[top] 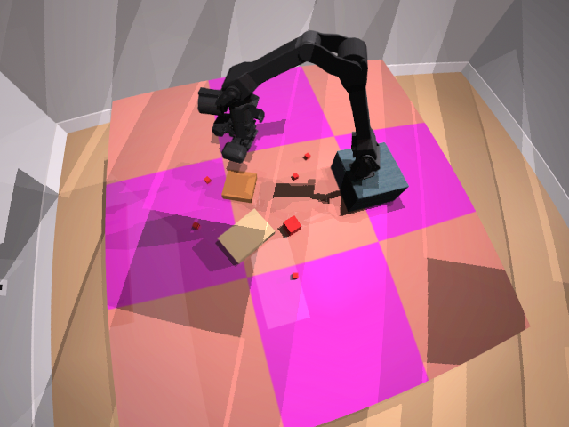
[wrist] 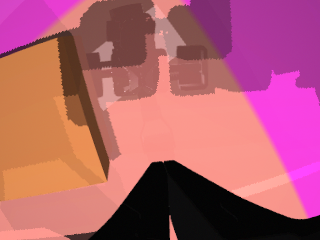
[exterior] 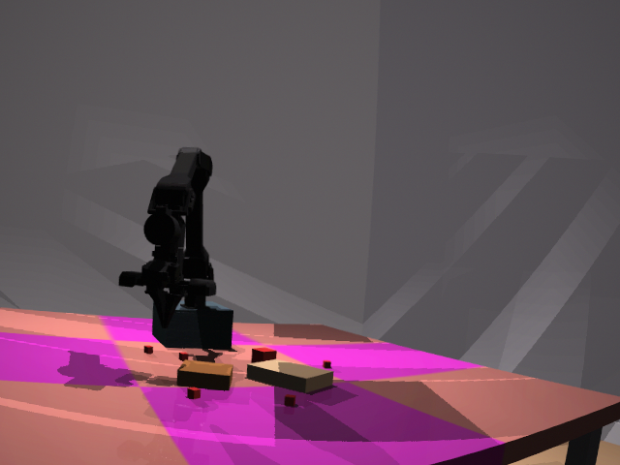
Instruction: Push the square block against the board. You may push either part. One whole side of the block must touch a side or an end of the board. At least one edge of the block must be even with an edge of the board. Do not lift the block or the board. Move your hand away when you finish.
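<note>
The orange square block [top: 239,185] [exterior: 204,374] [wrist: 35,125] lies flat on the table. The cream board [top: 245,237] [exterior: 290,374] lies flat near it, turned at an angle to it. A narrow gap separates the block from the board's nearest corner; no whole side touches. My gripper [exterior: 165,325] [wrist: 163,172] is shut and empty, pointing down above the table on the side of the block away from the board. In the wrist view the block is left of the fingertips, and the board is out of sight. In the top view the fingertips are hidden under the hand.
A larger red cube [top: 292,225] [exterior: 263,355] lies beside the board's right end in the top view. Several small red cubes lie around, one [top: 207,180] [exterior: 194,392] left of the block. The arm stands on a blue-grey box [top: 390,170] [exterior: 217,327].
</note>
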Action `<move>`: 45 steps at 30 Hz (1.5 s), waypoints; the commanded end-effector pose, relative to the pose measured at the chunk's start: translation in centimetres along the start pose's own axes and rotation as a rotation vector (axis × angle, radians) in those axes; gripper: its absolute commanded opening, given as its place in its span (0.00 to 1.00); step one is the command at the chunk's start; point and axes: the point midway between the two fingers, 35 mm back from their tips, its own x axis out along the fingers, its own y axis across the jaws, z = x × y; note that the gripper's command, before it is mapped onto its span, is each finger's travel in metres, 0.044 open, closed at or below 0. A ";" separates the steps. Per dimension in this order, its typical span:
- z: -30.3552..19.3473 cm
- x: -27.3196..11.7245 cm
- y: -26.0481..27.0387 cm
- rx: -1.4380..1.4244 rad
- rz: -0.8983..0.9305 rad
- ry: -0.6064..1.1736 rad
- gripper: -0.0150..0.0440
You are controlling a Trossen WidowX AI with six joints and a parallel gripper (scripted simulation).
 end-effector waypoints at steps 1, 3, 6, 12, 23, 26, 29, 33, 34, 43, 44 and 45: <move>-0.2 0.3 0.1 -0.140 0.000 0.000 0.25; -0.3 0.4 0.1 -0.210 0.000 0.000 0.25; -0.5 0.7 0.1 -0.315 0.000 0.000 0.25; -0.7 1.1 0.2 -0.524 0.000 0.000 0.25; -1.3 1.9 0.4 -0.908 0.000 0.000 0.25; -1.4 2.1 0.4 -1.013 0.000 0.000 0.25; -1.6 2.3 0.5 -1.118 0.001 0.000 0.25; -1.8 2.6 0.5 -1.257 0.001 0.001 0.25; -1.8 2.7 0.5 -1.292 0.001 0.001 0.25; -1.9 3.1 0.5 -1.349 0.001 0.001 0.25; -1.9 3.6 0.6 -1.376 0.001 0.001 0.25; -1.9 4.1 0.6 -1.410 0.001 0.001 0.25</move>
